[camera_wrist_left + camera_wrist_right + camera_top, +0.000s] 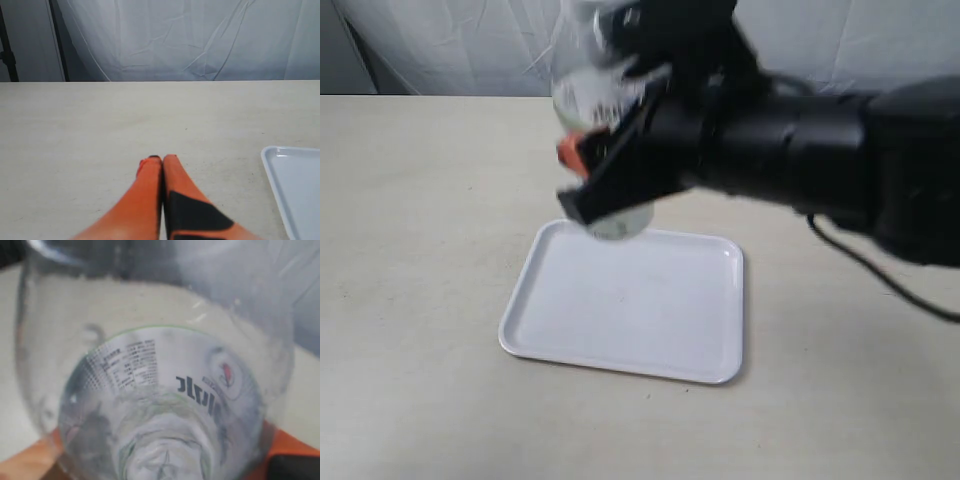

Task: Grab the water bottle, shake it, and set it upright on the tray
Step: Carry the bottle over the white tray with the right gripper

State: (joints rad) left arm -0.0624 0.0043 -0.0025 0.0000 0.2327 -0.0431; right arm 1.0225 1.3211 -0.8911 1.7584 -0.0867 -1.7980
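Observation:
The clear water bottle (605,120) hangs blurred in the air above the far edge of the white tray (630,310), with my right gripper (610,165) shut on it. In the right wrist view the water bottle (160,390) fills the frame, seen through its clear body to the white label with black lettering, with orange fingers (30,462) on both sides. My left gripper (162,159) is shut and empty, well above the bare table; the tray's corner (295,190) shows beside it. The left gripper is out of the exterior view.
A beige table (420,200) carries the tray. A white cloth backdrop (450,45) hangs behind the table's far edge. The right arm's black body (800,160) and a cable (880,270) reach in from the right.

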